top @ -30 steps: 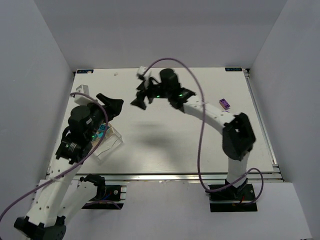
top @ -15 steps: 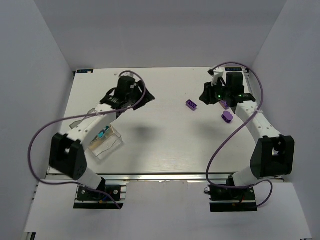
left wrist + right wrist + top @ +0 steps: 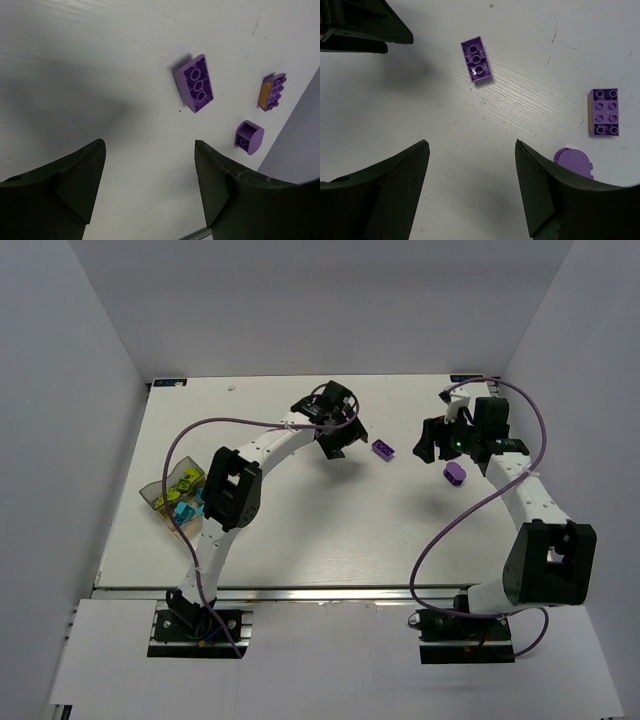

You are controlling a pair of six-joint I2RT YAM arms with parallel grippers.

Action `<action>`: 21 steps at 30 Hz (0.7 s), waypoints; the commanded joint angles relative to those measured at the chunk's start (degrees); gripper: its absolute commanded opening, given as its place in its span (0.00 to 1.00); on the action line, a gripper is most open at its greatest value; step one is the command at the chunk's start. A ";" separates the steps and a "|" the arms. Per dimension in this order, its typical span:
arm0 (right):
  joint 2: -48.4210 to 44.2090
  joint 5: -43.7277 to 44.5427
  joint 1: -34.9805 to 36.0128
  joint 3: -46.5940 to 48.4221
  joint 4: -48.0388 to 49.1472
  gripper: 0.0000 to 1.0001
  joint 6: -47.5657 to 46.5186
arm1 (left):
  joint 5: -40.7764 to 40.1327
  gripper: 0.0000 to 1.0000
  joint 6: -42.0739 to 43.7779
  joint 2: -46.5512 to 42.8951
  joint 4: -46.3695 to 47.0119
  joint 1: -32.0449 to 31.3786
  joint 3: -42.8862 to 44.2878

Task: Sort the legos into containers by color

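Three purple legos lie on the white table: a flat brick [image 3: 382, 450] [image 3: 196, 83] [image 3: 476, 59], a rounded one [image 3: 454, 473] [image 3: 249, 137] [image 3: 574, 161], and a brick with an orange side [image 3: 272, 91] [image 3: 604, 112]. My left gripper [image 3: 337, 443] [image 3: 149, 145] hovers open just left of the flat brick, nothing between its fingers. Facing it from the other side of that brick, my right gripper [image 3: 426, 444] [image 3: 471, 145] is open and empty too, with the rounded lego beside its right finger. The clear container [image 3: 158, 497] at the left holds lime green and cyan legos.
The left arm's cable [image 3: 200, 430] loops over the table's left half. The left gripper's dark fingers [image 3: 365, 25] show at the top left of the right wrist view. White walls close in the table on three sides.
The left arm has swung right, towards the flat purple brick. The container sits where it was, with more legos in view. The right gripper has shifted slightly and its jaws have narrowed, while the left gripper's have widened.
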 commanded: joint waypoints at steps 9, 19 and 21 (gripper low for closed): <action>20.11 -2.91 3.90 14.21 -4.03 0.85 -13.71 | -2.91 0.75 1.36 -9.46 2.29 -0.18 -5.26; 35.06 5.19 11.98 28.90 -7.81 0.82 -17.39 | -10.82 0.78 6.20 -28.70 1.68 2.63 -22.49; 37.17 6.95 12.96 30.48 -7.90 0.82 -17.57 | -11.71 0.78 7.25 -31.80 2.03 3.60 -25.92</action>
